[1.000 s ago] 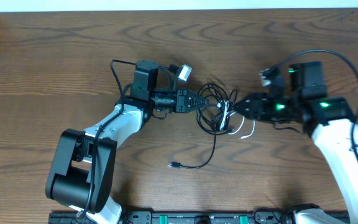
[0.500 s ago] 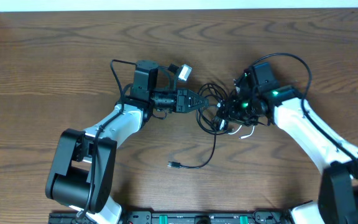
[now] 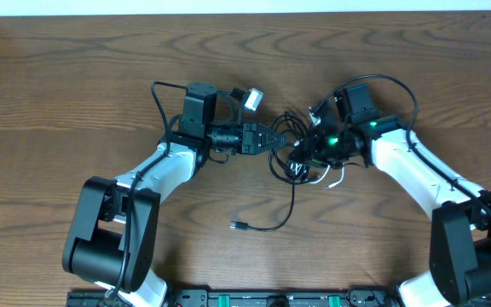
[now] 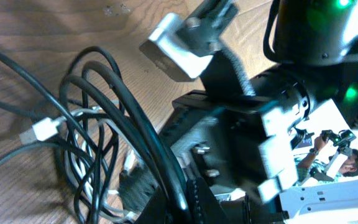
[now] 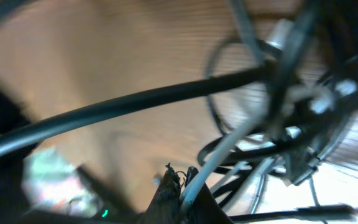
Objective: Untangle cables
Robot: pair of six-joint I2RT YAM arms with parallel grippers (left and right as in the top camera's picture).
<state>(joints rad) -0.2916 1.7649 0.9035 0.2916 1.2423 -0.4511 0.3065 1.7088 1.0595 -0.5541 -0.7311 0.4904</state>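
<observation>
**Both claws closed on the knot of cables**

On the brown wooden desk (image 3: pixel 75 77) the knot (image 3: pixel 290 128) of cables sits just toward 3 o'clock from the middle of the overhead view, between the two arms.

The left claw (image 3: pixel 273 139) meets the knot at its 9 o'clock edge. Its fingers are pressed together, and the left wrist view shows a thick loop of black cable (image 4: pixel 114 112) running down into them, so it is pinching that cable. Several more black loops fan out at 9 o'clock in that view, with a small white plug (image 4: pixel 42 129) lying among them.

The right claw (image 3: pixel 301 152) reaches in from 3 o'clock, very near the left claw, with only the knot between them. The right wrist view is blurred, but the tips are closed and a strand of white cable (image 5: pixel 229 146) comes out from between them.

From the knot one black tail (image 3: pixel 290 205) runs toward 6 o'clock, then curves to 7 o'clock and ends in a small black plug (image 3: pixel 239 226) lying flat on the wood, well apart from both claws. Two short white ends (image 3: pixel 337 179) stick out at 4 o'clock of the knot, just below the right arm.
</observation>
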